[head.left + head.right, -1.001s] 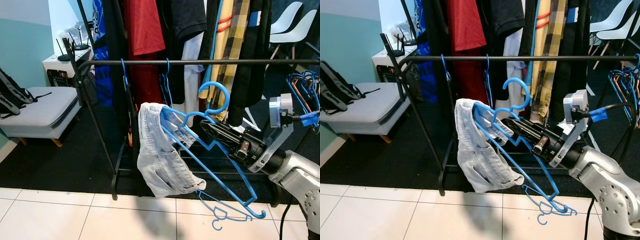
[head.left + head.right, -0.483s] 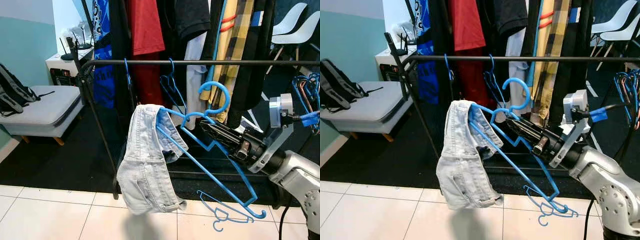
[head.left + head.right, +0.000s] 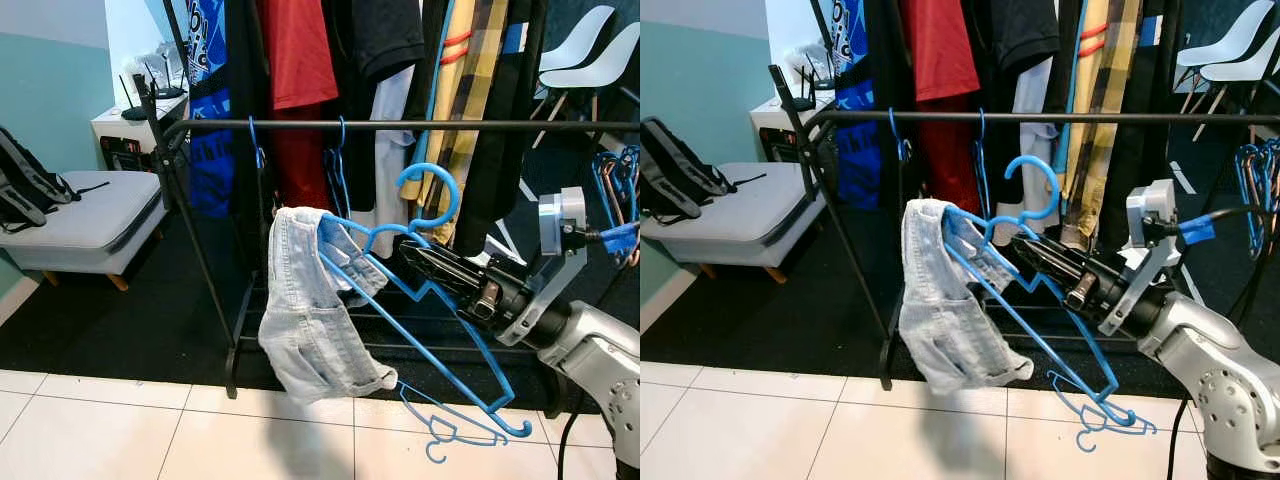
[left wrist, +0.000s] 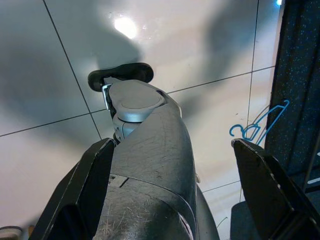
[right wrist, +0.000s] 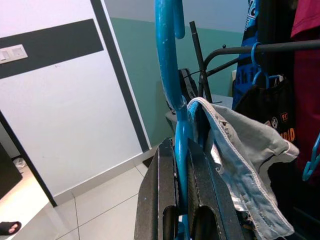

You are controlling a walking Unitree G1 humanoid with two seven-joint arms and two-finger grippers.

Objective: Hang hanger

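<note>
My right gripper (image 3: 412, 255) is shut on a blue hanger (image 3: 430, 300) just below its neck, with its hook (image 3: 435, 190) curling up a little below the black rail (image 3: 400, 125). Light denim shorts (image 3: 315, 320) hang over the hanger's left arm and dangle toward the floor. The right wrist view has the blue hanger (image 5: 176, 100) clamped between the fingers (image 5: 159, 195), with the denim (image 5: 240, 165) draped beside them. The left gripper's fingers (image 4: 260, 180) hang idle, spread apart over the floor tiles.
The rail holds a dark garment on a blue hanger and an empty blue hanger (image 3: 335, 165). More blue hangers hang at the far right (image 3: 615, 185), and one lies on the floor (image 3: 450, 425). A grey ottoman (image 3: 75, 215) with a backpack (image 3: 20, 185) stands to the left. The rack's leg (image 3: 205, 270) slants down to the floor.
The denim shorts have swung on the hanger, out to the left and back toward the middle. The right gripper and hanger have stayed almost in place under the rail.
</note>
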